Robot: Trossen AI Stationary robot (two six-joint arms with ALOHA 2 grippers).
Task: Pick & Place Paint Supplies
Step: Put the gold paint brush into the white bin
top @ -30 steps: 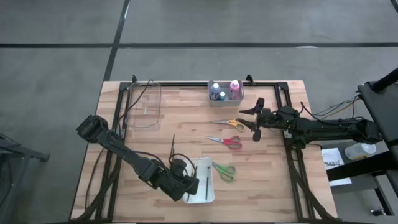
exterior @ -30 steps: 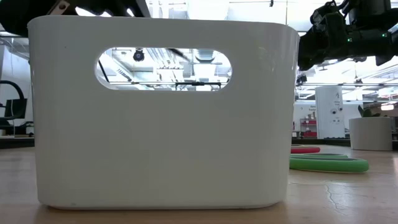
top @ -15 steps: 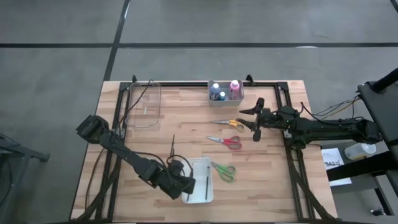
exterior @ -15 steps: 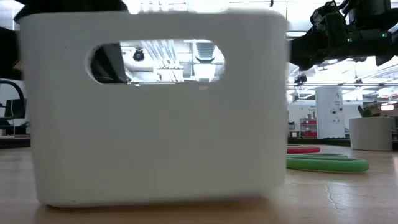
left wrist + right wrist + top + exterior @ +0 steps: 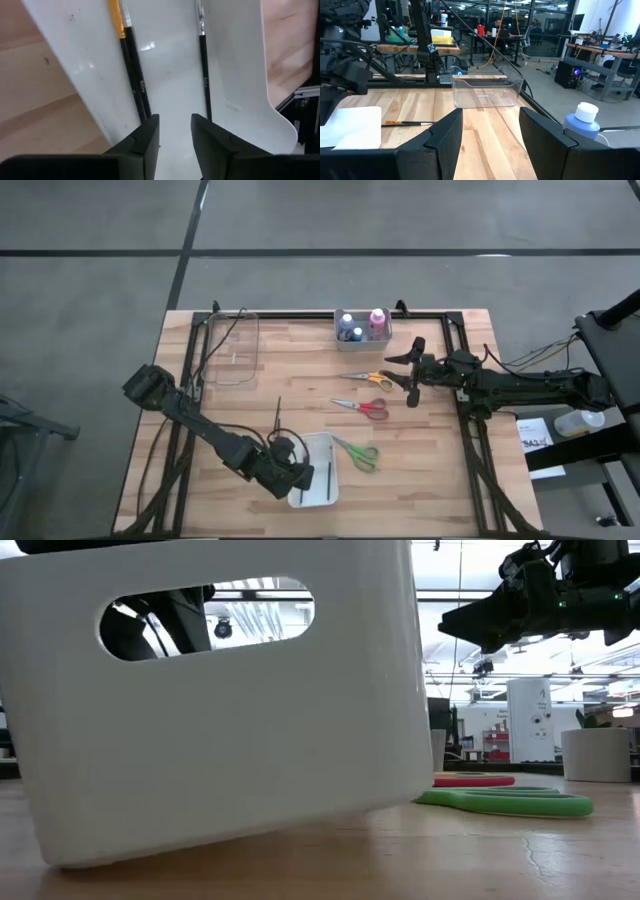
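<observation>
A white bin point(image 5: 314, 455) stands near the table's front edge, tipped on its left bottom edge point(image 5: 60, 858). Thin dark brushes point(image 5: 134, 70) lie on its floor; two show from above point(image 5: 329, 478). My left gripper point(image 5: 175, 137) is open and reaches into the bin from the left point(image 5: 290, 478), with nothing between its fingers. Another brush point(image 5: 277, 417) lies on the table. Green point(image 5: 357, 452), red point(image 5: 362, 407) and orange scissors point(image 5: 368, 379) lie flat. Capped bottles stand in a small container point(image 5: 362, 326). My right gripper point(image 5: 410, 377) hovers open beside the orange scissors. My left gripper has its fingers point(image 5: 146, 140) inside the white bin, coming in over the bin's left wall and slanting down. The bin stays tilted around it, its right side lifted off the table point(image 5: 400, 802). The gripper's own body hides the exact spot where it meets the bin.
A clear plastic container point(image 5: 233, 350) stands at the far left of the table. A black frame point(image 5: 300, 314) runs along the table's edges. Bare wood lies between the bin and the clear container.
My left gripper has sunk lower into the white bin. The bin has slid a little toward the table's left edge and tipped: its right side has come up while its left bottom edge stays on the table.
</observation>
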